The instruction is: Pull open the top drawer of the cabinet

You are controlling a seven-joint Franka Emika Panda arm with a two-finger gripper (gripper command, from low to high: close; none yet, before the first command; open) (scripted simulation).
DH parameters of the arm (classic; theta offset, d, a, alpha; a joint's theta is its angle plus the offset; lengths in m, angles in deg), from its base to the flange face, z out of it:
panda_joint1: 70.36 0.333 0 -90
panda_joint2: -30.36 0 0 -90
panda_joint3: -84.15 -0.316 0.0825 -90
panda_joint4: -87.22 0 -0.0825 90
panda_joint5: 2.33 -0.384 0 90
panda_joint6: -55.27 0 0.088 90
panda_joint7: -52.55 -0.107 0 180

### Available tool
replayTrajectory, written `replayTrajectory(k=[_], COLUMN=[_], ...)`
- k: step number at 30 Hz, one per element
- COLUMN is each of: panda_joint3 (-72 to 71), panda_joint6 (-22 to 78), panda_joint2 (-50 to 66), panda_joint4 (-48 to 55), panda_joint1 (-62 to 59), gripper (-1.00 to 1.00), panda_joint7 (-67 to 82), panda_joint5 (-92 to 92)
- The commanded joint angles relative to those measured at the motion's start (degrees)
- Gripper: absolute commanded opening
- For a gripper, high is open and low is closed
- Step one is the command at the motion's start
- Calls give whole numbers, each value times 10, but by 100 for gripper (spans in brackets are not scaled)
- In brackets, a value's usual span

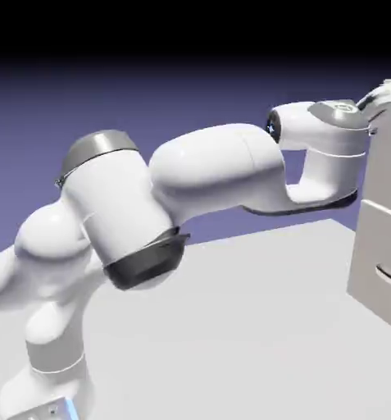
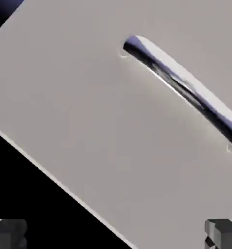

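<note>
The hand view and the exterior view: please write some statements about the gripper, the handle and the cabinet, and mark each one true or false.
1. The two small grey finger tips stand wide apart. True.
2. The long, thin, shiny handle is between the finger tips. False: it lies farther up in the hand view, with nothing between them.
3. The tall pale grey-beige cabinet is at the exterior view's right edge. True.
4. The white robot arm lies flat on the pale table. False: it is raised and reaches toward the cabinet.
</note>
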Motion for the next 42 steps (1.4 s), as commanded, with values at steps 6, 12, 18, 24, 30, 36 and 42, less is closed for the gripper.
replayTrajectory(k=[6,12,18,24,30,36,42], panda_joint3=[91,139,182,147,91,27,-50], panda_joint6=[9,-9,-44,-15,24,57,81], panda_joint2=[-21,-41,-67,-51,-27,-8,-3], panda_joint4=[69,149,256,173,49,-76,-199], panda_joint1=[104,177,257,196,99,-11,-134], gripper=[0,0,0,-100,-100,-100,-100], panda_joint7=[144,204,244,218,184,156,140], panda_joint5=[150,170,140,164,189,203,208])
